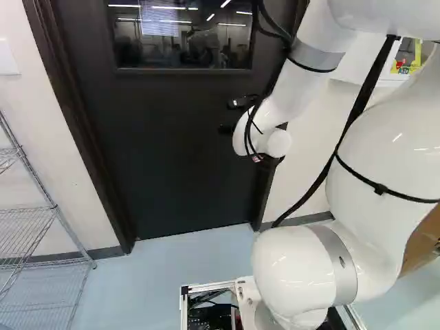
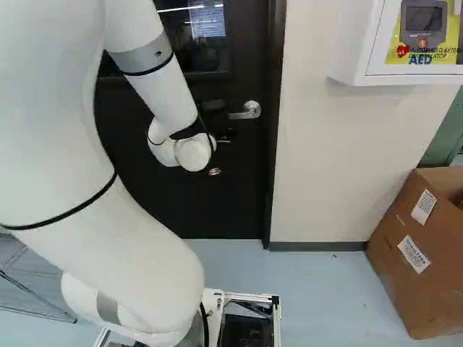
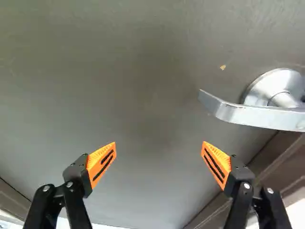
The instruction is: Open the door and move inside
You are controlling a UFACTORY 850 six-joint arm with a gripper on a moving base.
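- From where I stand, the mobile base's metal frame is nearest, and the white arm reaches from it toward twelve o'clock, its wrist near the door.
- The claw is spread wide, nothing between its two orange pads; the lever sits ahead of it and off to one side, beyond one finger, not between them.
- The thing to work is the silver lever handle, a shade past twelve from the base, near the door's latch edge. Its free end points to nine o'clock, its round plate toward three.
- I'd expect that lever to be stiff, sprung metal, sturdy but smooth enough to slip off. Best to take it on the outer half, near the free tip, where the turn should come easiest, then swing the tip toward six.
- The dark door stands shut at twelve, its window above. It looks heavy, so a slow, steady effort seems right; whether it pushes or pulls, I can't tell.
- The wire rack is around ten, the white AED cabinet at one, and the cardboard box about two.
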